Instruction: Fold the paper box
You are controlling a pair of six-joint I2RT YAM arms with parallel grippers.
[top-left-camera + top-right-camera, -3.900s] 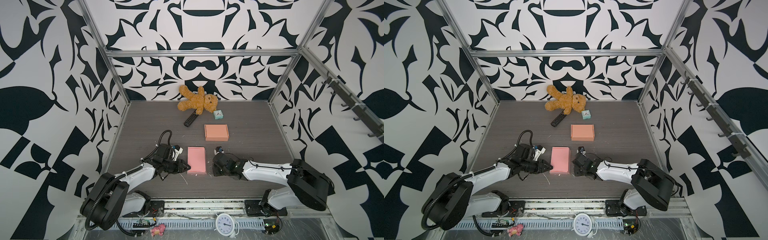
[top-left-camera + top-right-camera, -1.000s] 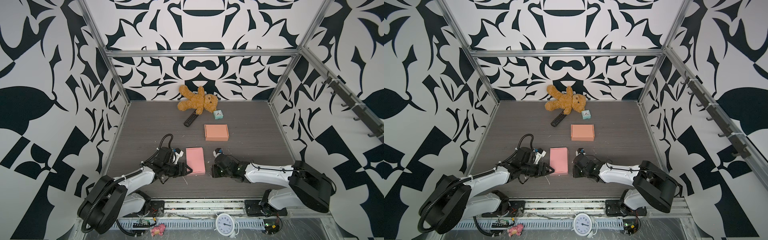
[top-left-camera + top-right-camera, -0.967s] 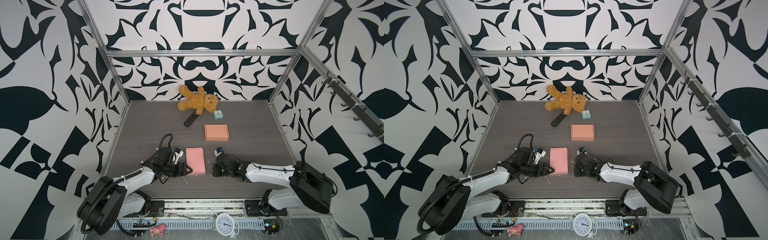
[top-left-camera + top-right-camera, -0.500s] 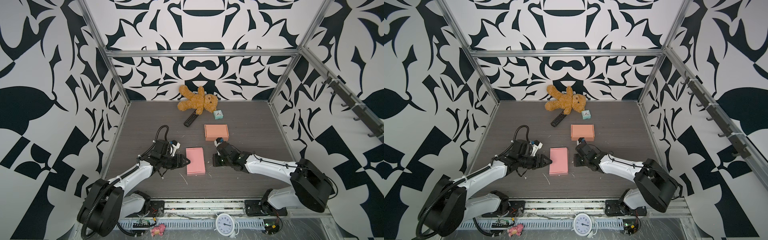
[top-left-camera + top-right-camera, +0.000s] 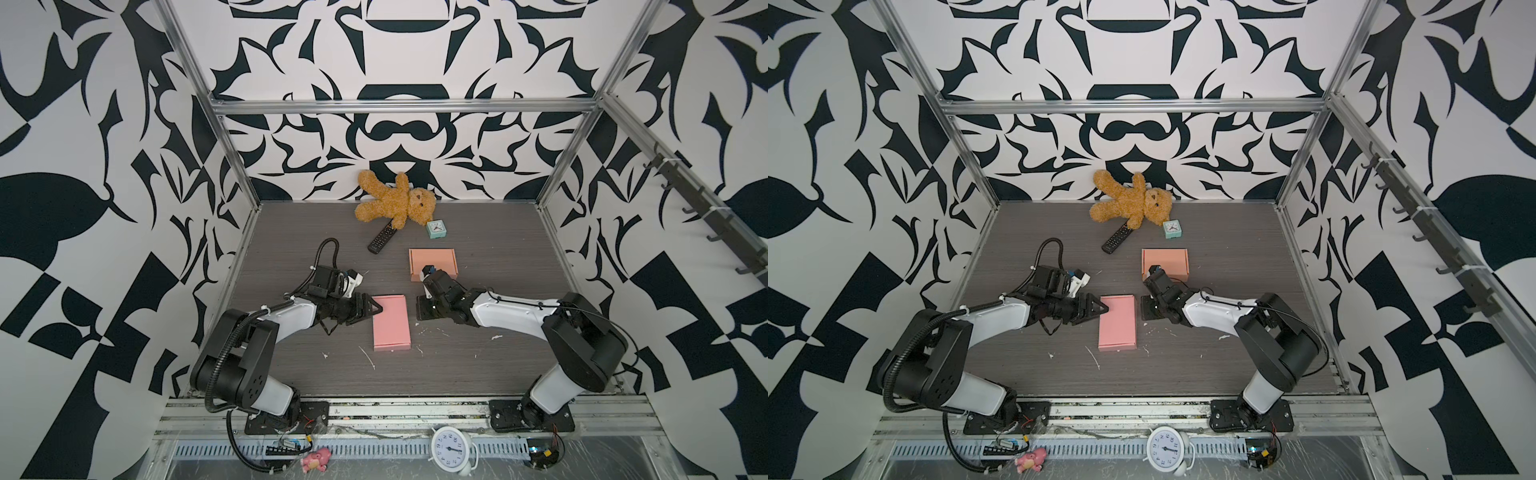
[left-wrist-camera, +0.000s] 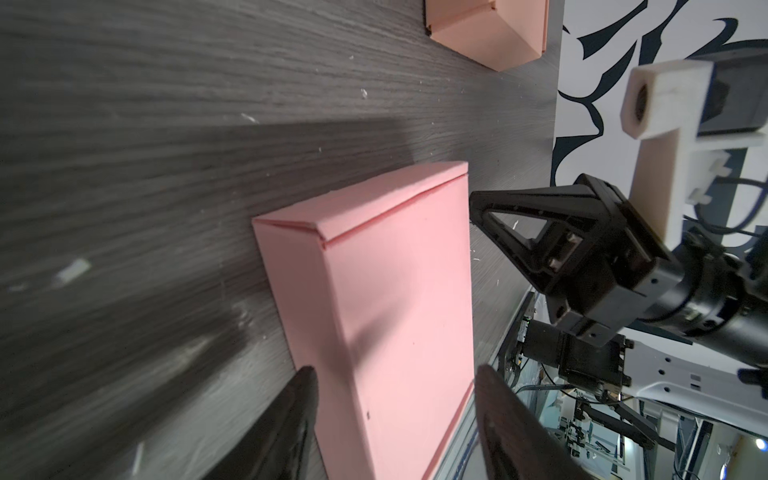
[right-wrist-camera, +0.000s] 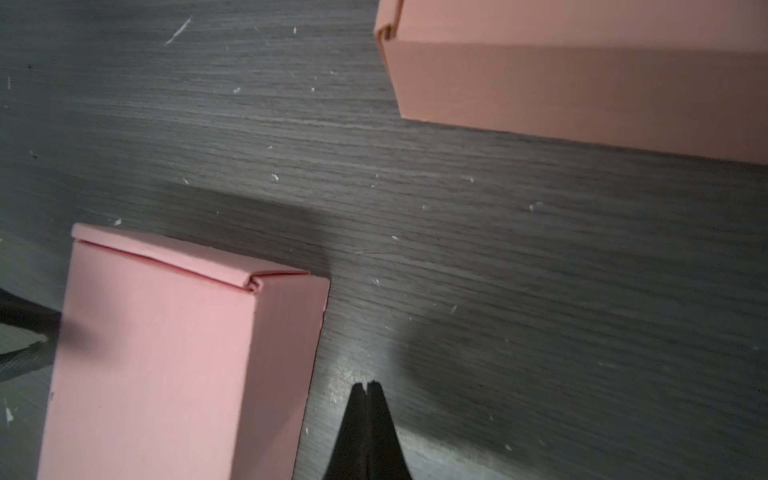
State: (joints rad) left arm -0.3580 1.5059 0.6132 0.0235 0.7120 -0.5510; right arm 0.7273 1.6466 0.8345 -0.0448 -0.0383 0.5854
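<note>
Left jaws: the left gripper (image 5: 372, 310) stands parted and grasps nothing that shows. Its tips reach the left edge of the pink box (image 5: 391, 322), near the far corner; whether they touch it I cannot tell.
Right jaws: the right gripper (image 7: 366, 385) is clenched on nothing, its tips low over the worktop (image 5: 498, 365) just beside the box's right wall, not touching.
Likely reason: one arm on each side looks like bracing. Parted jaws could steady or nip the edge, and clenched tips serve as a pusher against a wall or flap.
Pink box: it lies flat and closed about the middle of the worktop, its long side running from back edge to front edge. It looks fully folded, so the task seems nearly done.
Second box: a salmon box (image 5: 436, 259) sits further toward the back edge, well apart from the pink one.
Right wrist view alone: a strip of bare worktop between the tips and the box wall, and the tucked lid flap (image 7: 249, 284) slightly proud at its corner.
Left wrist view alone: the lid seam (image 6: 395, 205) and the right gripper's finger close by the box's far edge.
Both top views alone: the whole lay, with both arms flanking the box.
</note>
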